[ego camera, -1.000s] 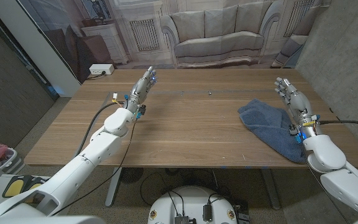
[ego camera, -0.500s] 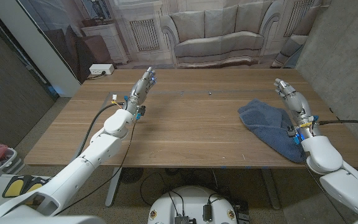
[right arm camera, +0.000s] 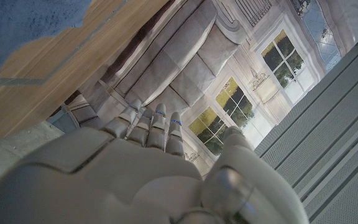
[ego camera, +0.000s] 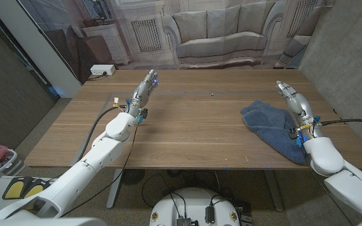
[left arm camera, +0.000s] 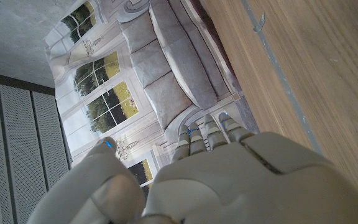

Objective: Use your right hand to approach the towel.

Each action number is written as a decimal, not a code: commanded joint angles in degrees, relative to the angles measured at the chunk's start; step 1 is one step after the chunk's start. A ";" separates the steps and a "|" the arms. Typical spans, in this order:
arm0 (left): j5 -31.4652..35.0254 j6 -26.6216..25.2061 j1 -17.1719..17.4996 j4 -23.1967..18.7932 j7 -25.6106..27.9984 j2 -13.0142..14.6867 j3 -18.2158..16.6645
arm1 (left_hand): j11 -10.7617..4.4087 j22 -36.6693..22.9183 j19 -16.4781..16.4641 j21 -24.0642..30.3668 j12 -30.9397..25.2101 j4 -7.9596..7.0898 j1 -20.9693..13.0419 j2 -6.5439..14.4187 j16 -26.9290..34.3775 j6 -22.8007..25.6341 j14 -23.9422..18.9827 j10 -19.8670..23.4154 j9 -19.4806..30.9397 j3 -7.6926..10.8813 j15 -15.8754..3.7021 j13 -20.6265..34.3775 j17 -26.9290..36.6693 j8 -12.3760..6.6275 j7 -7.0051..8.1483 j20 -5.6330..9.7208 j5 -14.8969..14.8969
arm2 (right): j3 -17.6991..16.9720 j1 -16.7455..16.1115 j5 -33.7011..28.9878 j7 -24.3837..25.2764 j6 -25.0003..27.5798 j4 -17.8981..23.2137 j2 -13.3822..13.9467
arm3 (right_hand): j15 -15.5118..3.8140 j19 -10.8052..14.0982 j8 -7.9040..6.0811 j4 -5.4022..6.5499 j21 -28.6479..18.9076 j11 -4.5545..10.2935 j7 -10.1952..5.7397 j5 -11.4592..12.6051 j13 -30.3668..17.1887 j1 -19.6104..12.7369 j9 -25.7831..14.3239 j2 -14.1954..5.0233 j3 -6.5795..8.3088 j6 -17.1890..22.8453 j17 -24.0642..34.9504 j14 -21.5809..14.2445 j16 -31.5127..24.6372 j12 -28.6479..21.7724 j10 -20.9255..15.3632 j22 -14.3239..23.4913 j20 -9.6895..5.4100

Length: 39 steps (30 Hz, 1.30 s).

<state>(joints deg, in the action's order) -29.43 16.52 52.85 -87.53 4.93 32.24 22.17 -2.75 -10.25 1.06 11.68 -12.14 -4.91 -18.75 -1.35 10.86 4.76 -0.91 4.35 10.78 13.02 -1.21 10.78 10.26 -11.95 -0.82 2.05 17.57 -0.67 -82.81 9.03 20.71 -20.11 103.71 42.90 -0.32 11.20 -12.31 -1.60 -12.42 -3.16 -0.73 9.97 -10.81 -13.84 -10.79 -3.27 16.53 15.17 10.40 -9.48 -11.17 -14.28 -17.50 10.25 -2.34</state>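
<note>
Just beside my right hand (ego camera: pixel 292 100), on its inner side, the blue towel (ego camera: pixel 271 124) lay crumpled on the wooden table (ego camera: pixel 193 125), with its near end trailing back along my forearm toward the table's edge. My hand stood over the table near the far right corner, fingers (right arm camera: pixel 155 124) stretched out straight and holding nothing; whether it touched the cloth I couldn't tell. Way off across the table, my left hand (ego camera: pixel 143 91) was also empty, fingers extended toward the sofa backdrop (ego camera: pixel 222 31).
</note>
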 commanded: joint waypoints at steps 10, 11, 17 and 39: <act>0.68 0.21 0.38 -0.97 0.84 0.19 -0.22 | 0.02 -0.15 -0.39 0.10 -0.06 -0.02 -0.50 -0.07 0.15 0.47 -0.28 0.82 0.20 -0.19 -0.02 0.17 0.24 -0.21 0.11 1.80 -0.06 | 0.32 -0.08 -11.01 5.42 8.20 2.86 0.61 | -0.23 0.68 -0.17 -0.38 0.23 0.55 -0.21 0.46 -0.16 -0.42 -0.31 0.06 -0.03 0.68 0.20 -0.65 -0.15 -0.40 -0.42 0.19 -0.52; 0.87 0.16 0.39 -1.07 0.92 0.33 -0.24 | -0.21 -0.15 -0.40 0.11 -0.05 -0.02 -0.51 -0.06 0.14 0.48 -0.29 0.83 0.20 -0.21 -0.05 0.17 0.24 -0.20 0.12 1.80 -0.06 | 0.33 -0.12 -11.47 5.72 8.38 2.95 0.58 | -0.23 0.68 -0.17 -0.38 0.23 0.55 -0.23 0.46 -0.16 -0.42 -0.31 0.06 -0.03 0.69 0.21 -0.67 -0.15 -0.40 -0.43 0.19 -0.55; 0.57 0.60 0.63 -1.07 1.10 0.14 -0.56 | 0.16 -0.15 -0.40 0.09 -0.02 -0.02 -0.55 -0.03 0.13 0.62 -0.32 0.83 0.20 -0.26 -0.01 0.17 0.24 -0.22 0.13 1.80 -0.09 | 0.09 -0.55 -13.96 6.69 10.71 4.22 0.97 | -0.38 0.72 -0.17 -0.43 0.29 0.75 -0.40 0.49 -0.17 -0.41 -0.32 0.01 -0.03 0.88 0.22 -0.76 -0.12 -0.38 -0.50 0.19 -0.54; 0.39 1.14 3.16 -3.12 1.91 0.54 -1.03 | 0.07 -0.16 -0.38 0.06 0.03 -0.02 -0.65 0.10 0.09 0.74 -0.39 1.01 0.20 -0.44 0.06 0.18 0.25 -0.14 0.21 1.75 -0.17 | 1.41 -2.01 -22.19 8.62 19.34 8.01 2.27 | -0.58 0.70 -0.05 -0.59 0.44 0.98 -0.57 0.57 -0.18 -0.46 -0.35 -0.08 -0.02 1.07 0.22 -1.01 -0.03 -0.30 -0.67 0.19 -0.51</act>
<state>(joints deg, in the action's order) -28.75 16.93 54.48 -89.84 6.31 32.65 21.70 -2.85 -10.25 1.06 11.68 -12.14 -5.14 -18.89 -1.21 10.86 4.96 -0.90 4.87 10.78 12.79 -1.22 10.78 10.26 -11.95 -0.61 2.05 17.58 -0.06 -84.22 -8.18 28.15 -5.78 109.60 44.41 -0.83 11.40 -12.31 -1.83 -12.19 -2.66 -1.34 10.18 -10.81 -13.84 -11.06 -3.27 16.29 15.78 10.54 -9.99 -11.17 -14.28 -18.00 10.25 -2.13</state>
